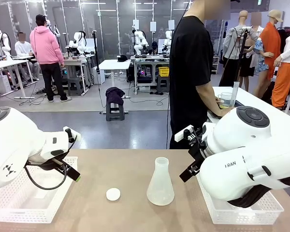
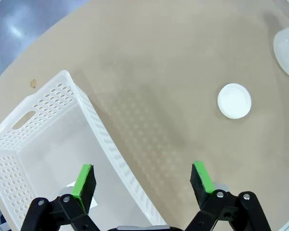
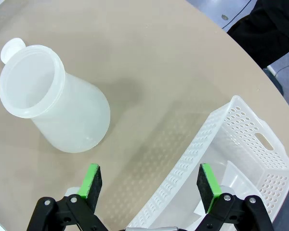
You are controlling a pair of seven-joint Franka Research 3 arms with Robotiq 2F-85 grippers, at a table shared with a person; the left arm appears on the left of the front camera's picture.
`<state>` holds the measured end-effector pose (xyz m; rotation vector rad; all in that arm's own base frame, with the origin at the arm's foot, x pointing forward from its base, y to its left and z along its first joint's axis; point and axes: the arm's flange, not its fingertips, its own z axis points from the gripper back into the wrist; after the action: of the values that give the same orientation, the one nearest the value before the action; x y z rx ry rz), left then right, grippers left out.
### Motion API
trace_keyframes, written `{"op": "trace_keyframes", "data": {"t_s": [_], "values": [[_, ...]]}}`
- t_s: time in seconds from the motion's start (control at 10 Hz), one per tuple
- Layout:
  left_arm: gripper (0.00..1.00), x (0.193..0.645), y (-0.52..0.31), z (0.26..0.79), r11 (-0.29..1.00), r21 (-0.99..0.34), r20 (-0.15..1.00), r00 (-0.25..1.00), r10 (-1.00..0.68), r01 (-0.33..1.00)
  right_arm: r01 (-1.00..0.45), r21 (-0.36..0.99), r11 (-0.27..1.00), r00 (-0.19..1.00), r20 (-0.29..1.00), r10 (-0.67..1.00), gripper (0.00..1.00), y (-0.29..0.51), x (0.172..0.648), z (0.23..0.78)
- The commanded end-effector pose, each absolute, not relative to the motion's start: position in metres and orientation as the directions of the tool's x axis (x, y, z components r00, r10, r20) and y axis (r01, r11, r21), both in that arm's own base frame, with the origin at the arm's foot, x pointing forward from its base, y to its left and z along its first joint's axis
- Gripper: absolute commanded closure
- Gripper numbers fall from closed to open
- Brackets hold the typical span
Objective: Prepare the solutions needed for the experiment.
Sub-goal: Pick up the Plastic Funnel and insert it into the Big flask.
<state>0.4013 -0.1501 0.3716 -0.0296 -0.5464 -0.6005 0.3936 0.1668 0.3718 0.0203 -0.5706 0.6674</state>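
Two grippers spread wide above a tan table [image 1: 135, 164], holding nothing.
The left gripper [image 2: 142, 173] hangs across the wall of the left basket [image 2: 48, 110], one finger over the basket and the other over the table, with a round white cap [image 2: 234, 100] lying farther off. The right gripper [image 3: 149, 175] hangs over the rim of the right basket [image 3: 245, 130], near an upright frosted flask [image 3: 53, 96]. The yellowish solution [image 1: 225, 104] sits in a clear beaker [image 1: 225, 98] on a white table [image 1: 251, 99] behind, by the hand [image 1: 225, 111] of a person [image 1: 191, 72] in black.
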Motion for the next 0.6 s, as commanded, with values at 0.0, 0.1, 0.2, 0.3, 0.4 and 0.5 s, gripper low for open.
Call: {"op": "trace_keyframes", "data": {"t_s": [0.0,0.1,0.2,0.3,0.4,0.5], "values": [[0.0,0.4014,-0.15,0.3716,0.829,0.129,0.497,0.688,-0.529,0.544,-0.589,-0.159,0.792,0.64,0.507,0.577,0.0,0.1667,0.3936,0.3718],[0.0,0.4014,-0.15,0.3716,0.829,0.129,0.497,0.688,-0.529,0.544,-0.589,-0.159,0.792,0.64,0.507,0.577,0.0,0.1667,0.3936,0.3718],[0.0,0.4014,-0.15,0.3716,0.829,0.129,0.497,0.688,-0.529,0.544,-0.589,-0.159,0.792,0.64,0.507,0.577,0.0,0.1667,0.3936,0.3718],[0.0,0.4014,-0.15,0.3716,0.829,0.129,0.497,0.688,-0.529,0.544,-0.589,-0.159,0.792,0.64,0.507,0.577,0.0,0.1667,0.3936,0.3718],[0.0,0.4014,-0.15,0.3716,0.829,0.129,0.497,0.688,-0.529,0.544,-0.589,-0.159,0.792,0.64,0.507,0.577,0.0,0.1667,0.3936,0.3718],[0.0,0.4014,-0.15,0.3716,0.829,0.129,0.497,0.688,-0.529,0.544,-0.589,-0.159,0.792,0.64,0.507,0.577,0.0,0.1667,0.3936,0.3718]]}}
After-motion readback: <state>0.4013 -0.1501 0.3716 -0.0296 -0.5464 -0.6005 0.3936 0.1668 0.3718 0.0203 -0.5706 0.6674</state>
